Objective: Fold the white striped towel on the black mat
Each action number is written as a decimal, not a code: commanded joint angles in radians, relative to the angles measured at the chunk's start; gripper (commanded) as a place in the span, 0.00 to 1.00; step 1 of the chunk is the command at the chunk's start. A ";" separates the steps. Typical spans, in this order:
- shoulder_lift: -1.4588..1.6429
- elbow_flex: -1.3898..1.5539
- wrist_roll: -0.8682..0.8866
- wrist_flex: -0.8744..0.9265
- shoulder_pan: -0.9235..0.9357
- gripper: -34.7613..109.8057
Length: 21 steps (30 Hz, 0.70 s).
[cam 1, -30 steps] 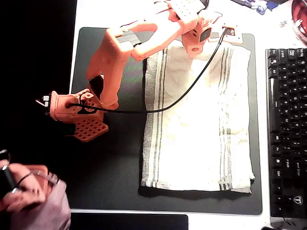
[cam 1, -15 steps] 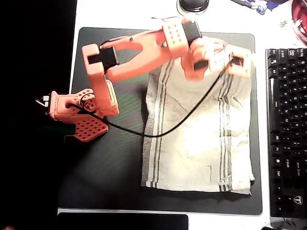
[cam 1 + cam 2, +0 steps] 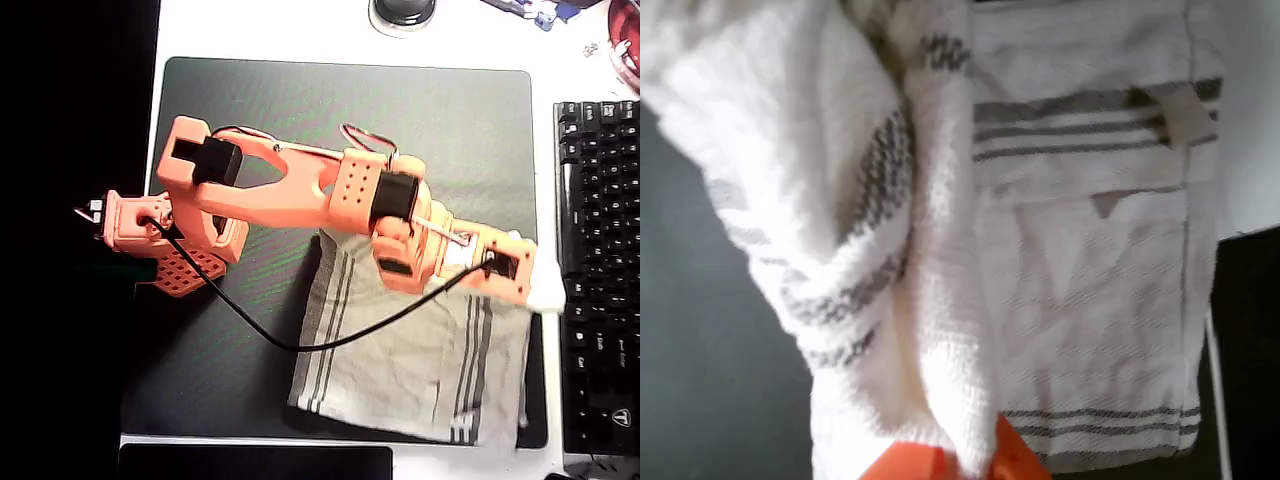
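Since the earlier overhead frames, the white striped towel [image 3: 420,370] is lying shorter on the black mat [image 3: 300,110]: its far edge, which was reaching up near the mat's top edge, is now lifted and drawn down toward the middle, so the whole upper half of the mat is lying bare. In the overhead view the towel's lower part is resting flat on the mat's lower right area, its bottom right corner running at or just past the mat's bottom edge, and its right side is lying close to the black keyboard [image 3: 598,280] that is sitting just beside the mat. To the left of the towel a wide stretch of mat is lying open, crossed by the arm's black cable [image 3: 300,345].

The orange gripper [image 3: 535,290] is hanging over the towel's upper right, near the keyboard, with a bunch of white cloth sticking out at its tip. In the wrist view a thick fold of the towel [image 3: 870,230] is draping down from the orange fingertips [image 3: 940,462] at the bottom edge, so the fingers are pinched closed on the cloth, with the flat striped part lying behind it.

Across the 2 earlier frames the arm was stretching toward the mat's top right; now it is crossing the middle.
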 commanded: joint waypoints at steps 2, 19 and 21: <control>-0.035 -0.009 -0.086 -0.026 0.115 0.24; -0.212 -0.021 -0.362 -0.267 0.383 0.27; -0.233 0.003 -0.407 -0.342 0.402 0.29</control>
